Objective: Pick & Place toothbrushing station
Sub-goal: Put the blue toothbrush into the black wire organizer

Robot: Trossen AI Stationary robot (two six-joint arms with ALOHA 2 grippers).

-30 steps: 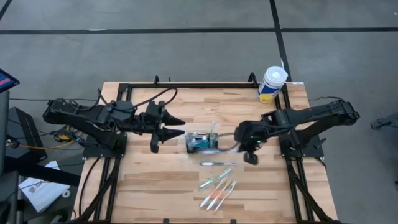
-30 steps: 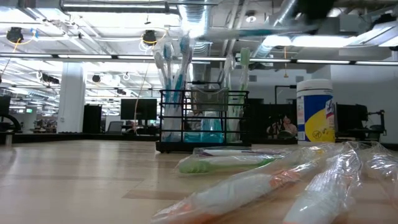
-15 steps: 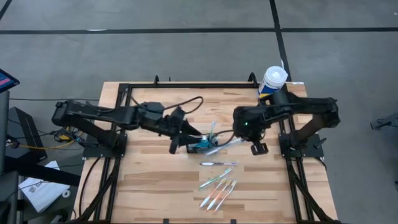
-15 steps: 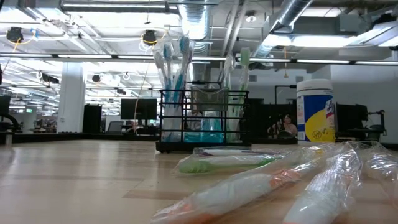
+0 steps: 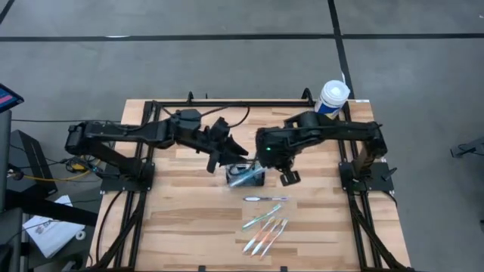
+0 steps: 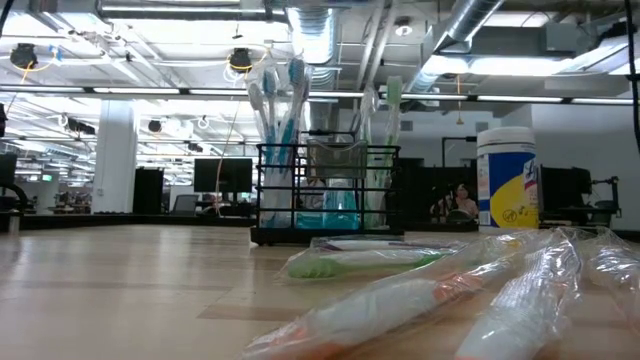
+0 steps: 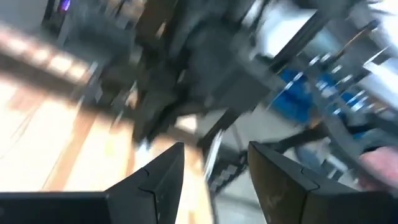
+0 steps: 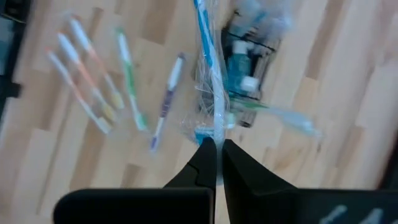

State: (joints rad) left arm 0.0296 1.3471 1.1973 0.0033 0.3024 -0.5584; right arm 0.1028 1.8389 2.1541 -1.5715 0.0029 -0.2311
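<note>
Caddy (image 5: pixel 246 177) sits mid-table. Right gripper (image 8: pixel 216 144), at its 1 o'clock, clenches a wrapped toothbrush (image 8: pixel 208 62). Left gripper (image 5: pixel 236 153), at 11 o'clock, gapes empty.

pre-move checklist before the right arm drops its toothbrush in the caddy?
1. Right pincer shut on the wrapped blue toothbrush: ok.
2. Brush over the wire caddy: ok in the right wrist view; which compartment: cannot tell.
3. Left pincer open, holding nothing: ok.
4. Left pincer clear of the caddy: not ok, it crowds the caddy's edge in the high view.
5. Caddy upright on the table: ok.
6. Loose toothbrushes clear of the path: ok.
</note>
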